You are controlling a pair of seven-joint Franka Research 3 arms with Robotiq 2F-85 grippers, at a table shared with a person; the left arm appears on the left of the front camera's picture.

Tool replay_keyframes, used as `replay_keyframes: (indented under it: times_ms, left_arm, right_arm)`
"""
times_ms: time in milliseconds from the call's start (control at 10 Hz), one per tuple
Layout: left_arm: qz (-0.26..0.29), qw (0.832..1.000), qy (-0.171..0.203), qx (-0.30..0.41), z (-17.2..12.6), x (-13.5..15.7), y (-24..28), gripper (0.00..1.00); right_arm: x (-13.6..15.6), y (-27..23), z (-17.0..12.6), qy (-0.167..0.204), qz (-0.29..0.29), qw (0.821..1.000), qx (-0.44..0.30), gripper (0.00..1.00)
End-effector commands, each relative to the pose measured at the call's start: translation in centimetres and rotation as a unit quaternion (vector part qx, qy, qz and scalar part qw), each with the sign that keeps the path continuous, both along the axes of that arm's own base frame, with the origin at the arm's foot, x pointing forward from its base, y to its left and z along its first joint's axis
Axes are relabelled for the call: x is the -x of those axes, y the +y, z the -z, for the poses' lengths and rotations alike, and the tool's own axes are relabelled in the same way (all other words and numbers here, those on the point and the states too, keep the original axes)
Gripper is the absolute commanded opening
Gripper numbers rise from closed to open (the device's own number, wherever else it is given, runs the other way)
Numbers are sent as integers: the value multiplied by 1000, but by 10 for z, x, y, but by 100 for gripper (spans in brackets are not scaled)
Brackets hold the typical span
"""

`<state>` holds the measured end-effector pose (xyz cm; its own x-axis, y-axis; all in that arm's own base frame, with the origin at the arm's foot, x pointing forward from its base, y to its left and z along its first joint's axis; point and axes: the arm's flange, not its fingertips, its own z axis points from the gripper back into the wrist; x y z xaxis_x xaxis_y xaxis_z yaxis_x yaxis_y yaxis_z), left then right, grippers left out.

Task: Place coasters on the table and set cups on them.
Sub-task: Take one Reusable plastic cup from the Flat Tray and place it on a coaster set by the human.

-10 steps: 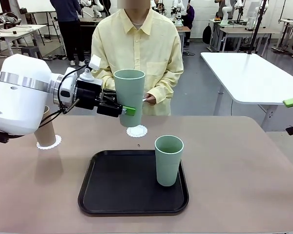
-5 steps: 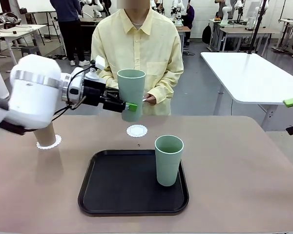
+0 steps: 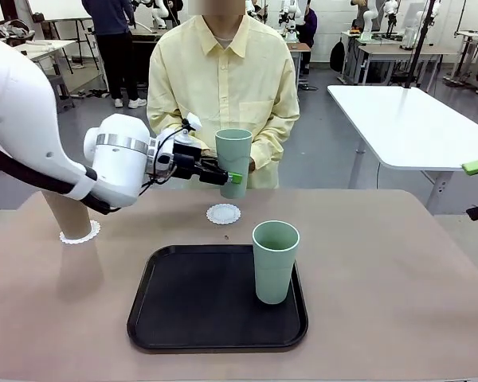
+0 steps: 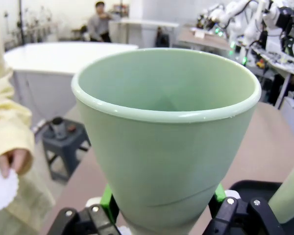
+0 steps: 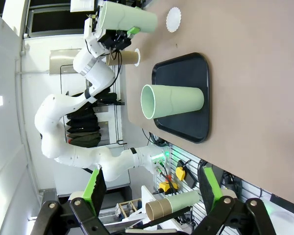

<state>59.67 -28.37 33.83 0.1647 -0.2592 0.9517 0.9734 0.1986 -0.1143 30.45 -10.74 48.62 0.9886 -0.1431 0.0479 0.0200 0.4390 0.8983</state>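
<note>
The left end effector (image 3: 227,177) clamps 1 pale green cup (image 3: 233,159) low on its wall, upright and raised over the bare coaster (image 3: 224,213) at 12 o'clock of the tray (image 3: 199,296), likely for a straight set-down, while the right end effector (image 5: 152,188) idles with jaws spread.
</note>
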Motion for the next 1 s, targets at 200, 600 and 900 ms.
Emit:
replay_keyframes:
  times_ms: [200, 600, 900]
  left_arm:
    - [36, 999, -24, 27, -6, -11, 15, 84]
    - [112, 993, 0, 37, 2, -22, 32, 84]
    - [104, 994, -5, 34, 7, -11, 34, 84]
  right_arm:
    - [-3, 2, -1, -14, 1, 1000, -17, 100]
    - [-3, 2, -1, -14, 1, 1000, -17, 100]
    - [-3, 2, -1, -14, 1, 1000, -17, 100]
